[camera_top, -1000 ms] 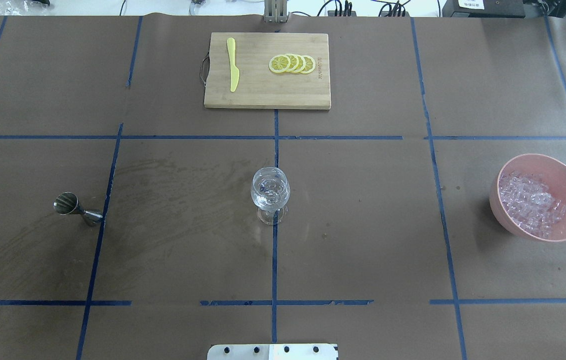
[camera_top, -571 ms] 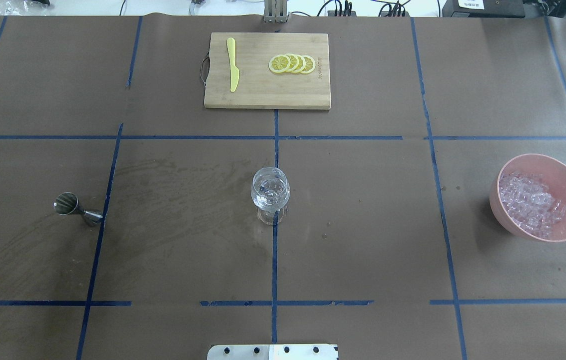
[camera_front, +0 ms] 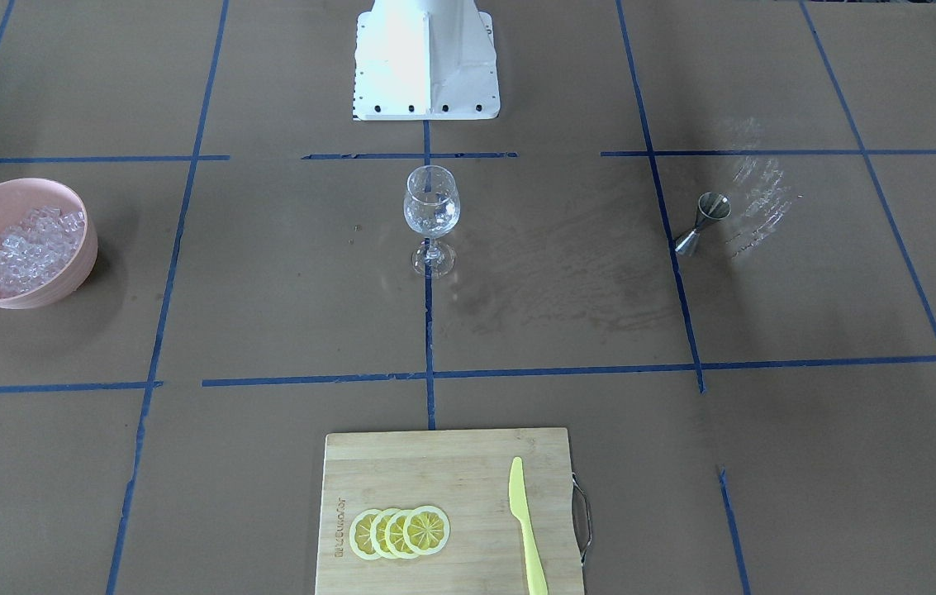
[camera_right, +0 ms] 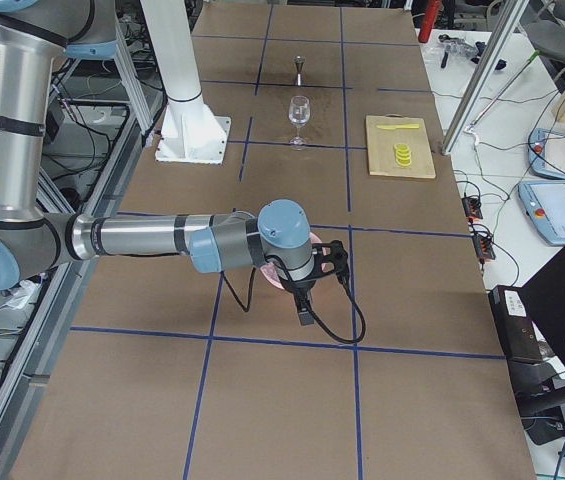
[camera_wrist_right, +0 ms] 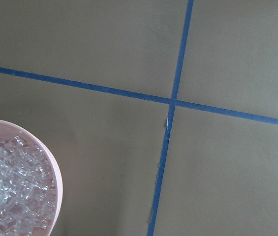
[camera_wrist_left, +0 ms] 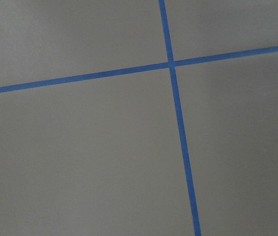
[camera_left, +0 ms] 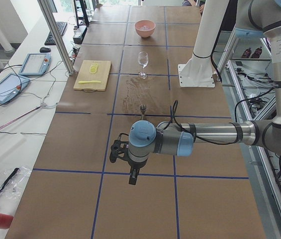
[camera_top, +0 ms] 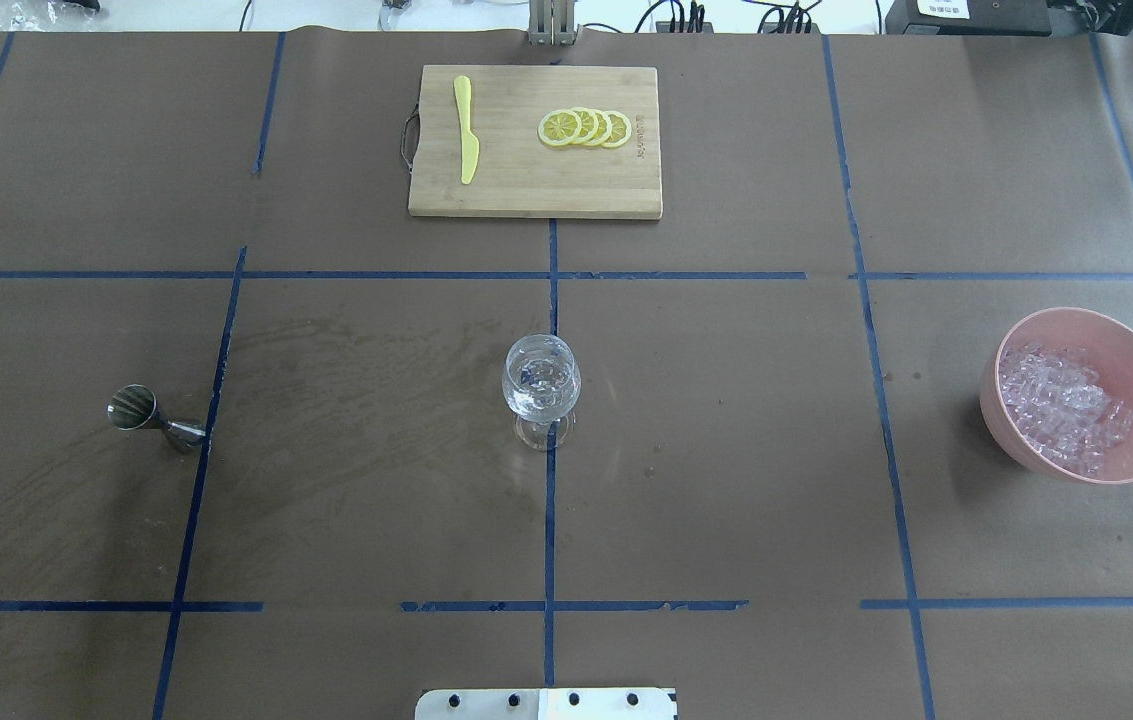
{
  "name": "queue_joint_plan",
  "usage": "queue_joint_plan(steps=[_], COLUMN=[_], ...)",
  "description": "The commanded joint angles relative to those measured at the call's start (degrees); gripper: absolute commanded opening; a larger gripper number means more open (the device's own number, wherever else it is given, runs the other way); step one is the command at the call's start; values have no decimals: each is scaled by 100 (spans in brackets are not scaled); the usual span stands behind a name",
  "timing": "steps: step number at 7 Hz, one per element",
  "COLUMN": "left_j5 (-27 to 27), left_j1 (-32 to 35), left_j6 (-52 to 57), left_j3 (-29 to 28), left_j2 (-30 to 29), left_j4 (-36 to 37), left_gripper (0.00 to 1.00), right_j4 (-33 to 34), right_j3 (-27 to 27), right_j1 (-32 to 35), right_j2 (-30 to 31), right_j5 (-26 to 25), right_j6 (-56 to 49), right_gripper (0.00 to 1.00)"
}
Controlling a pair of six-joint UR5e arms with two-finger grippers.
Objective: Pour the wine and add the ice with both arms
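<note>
- Black, two-finger: my right gripper (camera_right: 304, 308) hangs over the brown paper (camera_wrist_left: 79, 172) at my right end of the table. It shows only from the side, so I cannot tell whether it is spread or closed.
- Pink bowl (camera_wrist_right: 55, 183), holding the ice (camera_wrist_right: 11, 196): just beside that gripper, in the lower-left corner of my right wrist view and not beneath it. My judgement is that the coming reach goes that way. My right arm (camera_right: 162, 238) is far nearer than my left arm (camera_left: 210, 133).
- Black: my left gripper (camera_left: 133, 177) is over bare paper and blue tape (camera_wrist_left: 178, 123) at the opposite end. Its spread cannot be told either.
- Metal jigger (camera_top: 141, 412): upright, on my left side.
- Clear wine glass (camera_top: 541, 388): upright, mid-table, between jigger and bowl, well apart from both.
- Bamboo board (camera_top: 534, 190): farthest, bearing lemon slices (camera_top: 586, 128) and a yellow knife (camera_top: 466, 130).
</note>
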State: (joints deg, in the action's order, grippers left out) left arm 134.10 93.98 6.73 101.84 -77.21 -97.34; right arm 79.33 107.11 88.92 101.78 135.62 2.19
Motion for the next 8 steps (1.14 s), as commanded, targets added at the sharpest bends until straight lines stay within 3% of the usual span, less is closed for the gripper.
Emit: queue_joint_plan(steps=[1,3,5,7,8], left_j5=[2,2,2,2,2], left_j1=[-2,-2,-2,-2,-2], left_j6=[-5,-5,-5,-5,-5], left_j3=[29,38,81,82,82], left_j2=[-39,-109,-118,-153,-154], left_j4=[-13,-13,-22,-13,-13], left_gripper=[100,100,100,100,100], right_j4=[-1462,-2488,-3264,-3284,-3284], right_j3=[197,205,205,214,214], right_j1=[-854,-1706,-3173,-3975,-4162], right_j2=[191,325,342,351,403], right_j5=[-43,-576,-2208,-3089,-3259], right_j6=[1497,3268,4996,5798,5940], right_gripper=[100,100,97,73,64])
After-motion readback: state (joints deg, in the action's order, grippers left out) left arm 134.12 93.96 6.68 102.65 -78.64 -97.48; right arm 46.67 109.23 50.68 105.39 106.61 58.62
